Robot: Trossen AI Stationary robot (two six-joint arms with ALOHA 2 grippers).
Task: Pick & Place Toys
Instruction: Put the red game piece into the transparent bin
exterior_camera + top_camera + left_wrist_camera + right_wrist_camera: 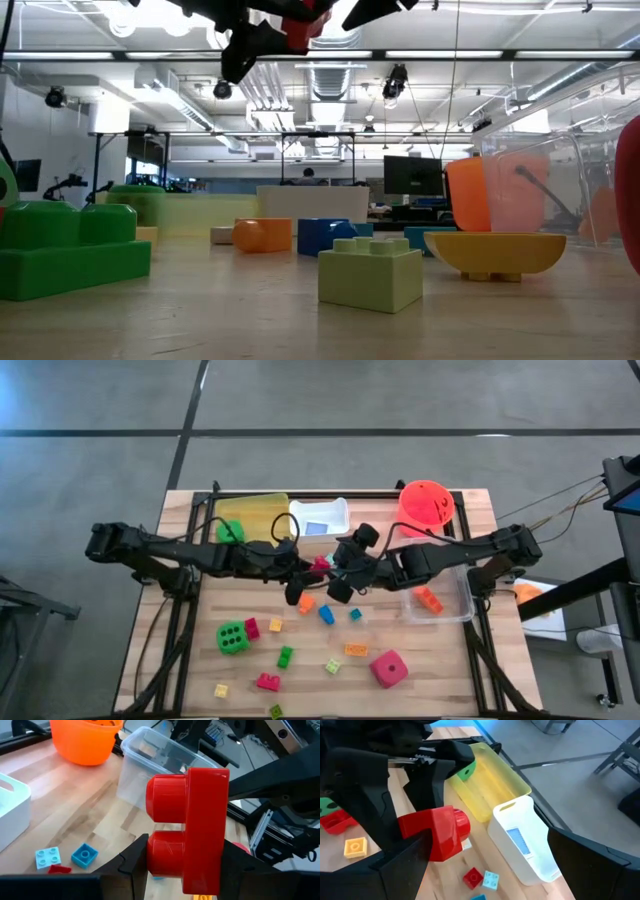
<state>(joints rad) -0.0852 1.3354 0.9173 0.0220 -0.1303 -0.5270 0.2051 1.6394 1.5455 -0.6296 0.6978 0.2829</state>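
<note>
The left gripper held a red brick in its jaws above the tabletop. The right gripper faced it, jaws wide open.

Pale green four-stud plastic brick in foreground centre, large green brick at left, orange brick near blue brick behind.

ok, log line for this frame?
left gripper: shut on red brick, mid-air, table centre | right gripper: open, facing brick | phase: handover
</note>
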